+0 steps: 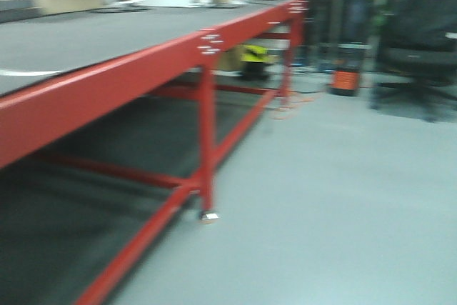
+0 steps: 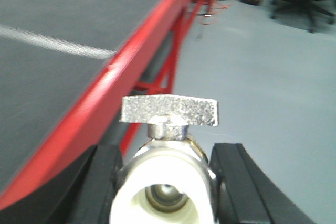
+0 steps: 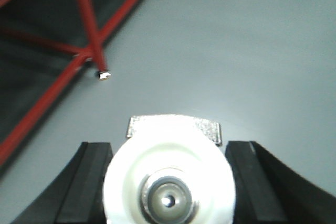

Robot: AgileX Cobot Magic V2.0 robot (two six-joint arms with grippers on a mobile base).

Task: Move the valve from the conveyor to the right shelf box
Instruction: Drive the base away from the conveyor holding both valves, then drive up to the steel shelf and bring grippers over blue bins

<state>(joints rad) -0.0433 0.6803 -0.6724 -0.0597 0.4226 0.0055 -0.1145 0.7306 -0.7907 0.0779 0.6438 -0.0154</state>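
I count two valves, one per hand. My left hand (image 2: pixel 168 179) is clenched on the first valve (image 2: pixel 168 111), its silver T-handle upright, just beside the red edge rail (image 2: pixel 113 85) of the conveyor (image 2: pixel 58 14). My right hand (image 3: pixel 170 195) grips the second valve (image 3: pixel 169 163), white cap towards the camera, off the conveyor over the grey floor (image 3: pixel 241 51), near one red frame leg (image 3: pixel 86 19).

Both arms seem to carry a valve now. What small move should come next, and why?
Probably turn the base away from the conveyor, claws shut: the left claw grips a valve, the right claw a second valve, and no shelf box is in view.
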